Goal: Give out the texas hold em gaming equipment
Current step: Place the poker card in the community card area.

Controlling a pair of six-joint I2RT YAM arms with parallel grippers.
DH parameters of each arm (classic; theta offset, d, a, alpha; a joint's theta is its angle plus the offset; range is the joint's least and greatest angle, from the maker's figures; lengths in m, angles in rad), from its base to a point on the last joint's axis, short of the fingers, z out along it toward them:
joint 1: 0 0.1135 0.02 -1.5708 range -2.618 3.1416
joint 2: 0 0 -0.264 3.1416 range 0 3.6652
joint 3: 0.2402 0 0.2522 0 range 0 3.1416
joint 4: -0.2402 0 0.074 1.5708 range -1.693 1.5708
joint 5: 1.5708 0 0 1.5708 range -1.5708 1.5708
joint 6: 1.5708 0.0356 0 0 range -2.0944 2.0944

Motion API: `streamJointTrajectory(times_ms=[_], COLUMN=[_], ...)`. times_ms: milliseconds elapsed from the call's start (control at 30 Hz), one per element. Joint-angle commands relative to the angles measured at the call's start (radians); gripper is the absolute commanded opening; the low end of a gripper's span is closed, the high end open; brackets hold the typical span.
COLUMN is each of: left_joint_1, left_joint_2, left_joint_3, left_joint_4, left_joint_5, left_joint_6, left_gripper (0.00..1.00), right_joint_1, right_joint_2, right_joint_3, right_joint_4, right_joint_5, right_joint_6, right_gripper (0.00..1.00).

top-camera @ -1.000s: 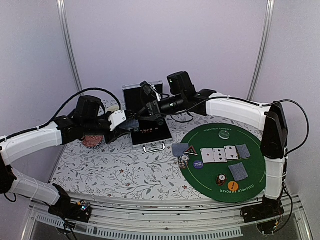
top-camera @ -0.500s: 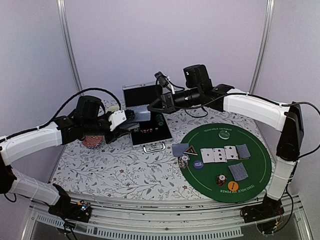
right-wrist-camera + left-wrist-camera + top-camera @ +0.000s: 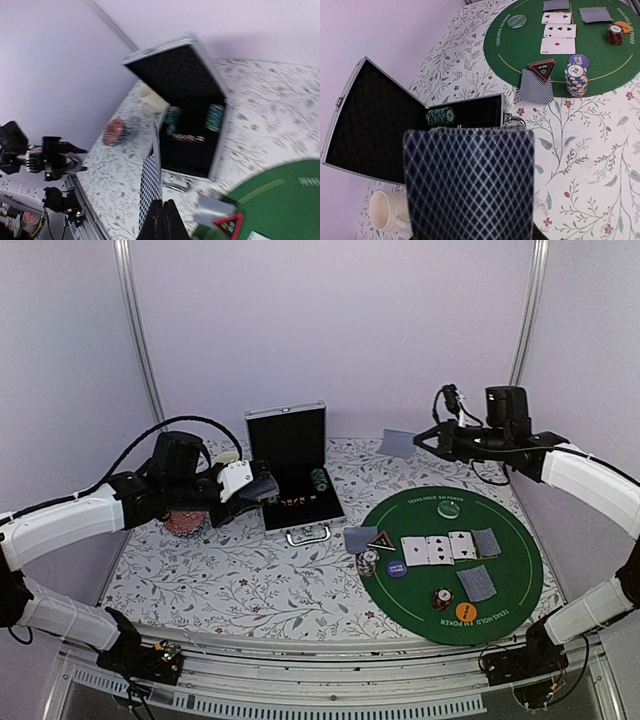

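Dealing step. My right gripper [image 3: 162,220] is clenched on one card [image 3: 397,443], in the air just behind the green mat [image 3: 520,565]. My left gripper [image 3: 262,491] grasps the deck [image 3: 469,182], well left of the mat. Next, I reckon: lower the card onto a free mat spot.

White arms [image 3: 60,525] with black joints [image 3: 178,462] and cables [image 3: 185,419].

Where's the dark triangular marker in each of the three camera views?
Top external: the triangular marker on the green mat's left edge, right of centre.
Left wrist: marker upper right, on the mat's edge.
Right wrist: marker at the bottom edge, right of centre.
Shared landmark: the open metal case.
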Motion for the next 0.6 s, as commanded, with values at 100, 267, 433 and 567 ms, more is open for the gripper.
streamJointTrajectory(times_ms=[100, 267, 433, 567], left_joint_1=[-0.014, -0.015, -0.016, -0.017], left_joint_2=[-0.010, -0.008, -0.010, -0.009], left_joint_3=[0.016, 0.016, 0.016, 0.015], left_joint_4=[0.014, 0.014, 0.014, 0.014], left_joint_5=[0.016, 0.023, 0.021, 0.017], left_joint_6=[0.004, 0.003, 0.003, 0.004], left_gripper=[0.26, 0.26, 0.26, 0.26], right_joint_1=[-0.400, -0.684, -0.820, -0.847], right_joint_2=[-0.378, -0.517, -0.497, -0.445], right_joint_3=[-0.465, -0.686, -0.811, -0.860], right_joint_4=[0.024, 0.055, 0.143, 0.211], right_joint_5=[0.184, 0.170, 0.134, 0.163], right_joint_6=[0.168, 0.181, 0.191, 0.191], right_gripper=[0.02, 0.01, 0.02, 0.01])
